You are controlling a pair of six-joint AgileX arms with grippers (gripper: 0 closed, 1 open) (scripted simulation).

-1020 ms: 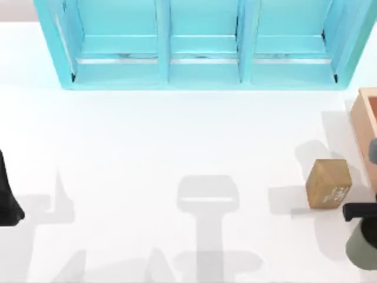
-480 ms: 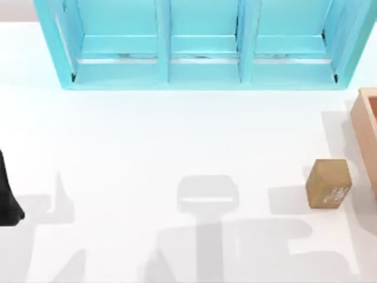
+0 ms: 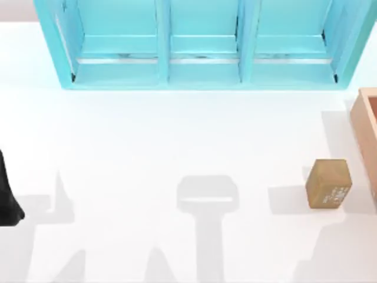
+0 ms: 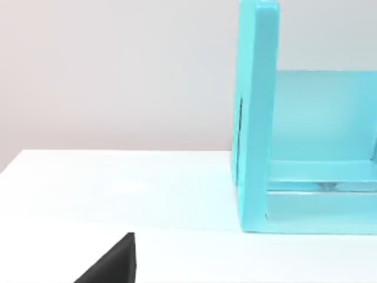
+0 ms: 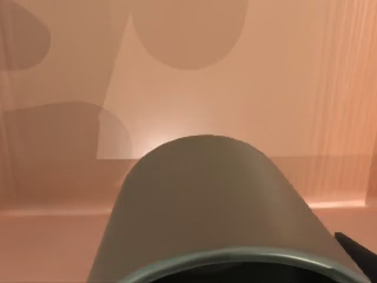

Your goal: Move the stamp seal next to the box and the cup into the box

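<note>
Since a second ago my right arm, which sat at the top view's right edge beside the stamp seal with the cup, has swung out past that edge; the block itself has not shifted.

The stamp seal (image 3: 328, 183) stands on the white table (image 3: 177, 135) just beside the box (image 3: 366, 124), a small gap between them. That half of the task looks done.

In the right wrist view the cup (image 5: 209, 206) sits directly ahead of my right gripper, its olive-grey side and pale rim close to the camera, with the box's peach floor and walls beyond it. I judge the cup is over or inside the box. I cannot tell how wide the right jaws stand, or whether they have hold of the cup: only a dark sliver at the view's edge may be a finger.

The left arm (image 3: 7, 197) is parked at the table's left edge, facing the turquoise shelf unit (image 4: 259, 118); its jaws' state I cannot tell.

Risks: if the cup is let go from high up, it may bounce or tip over. A careless retreat could clip the box wall and shove it against the block.
</note>
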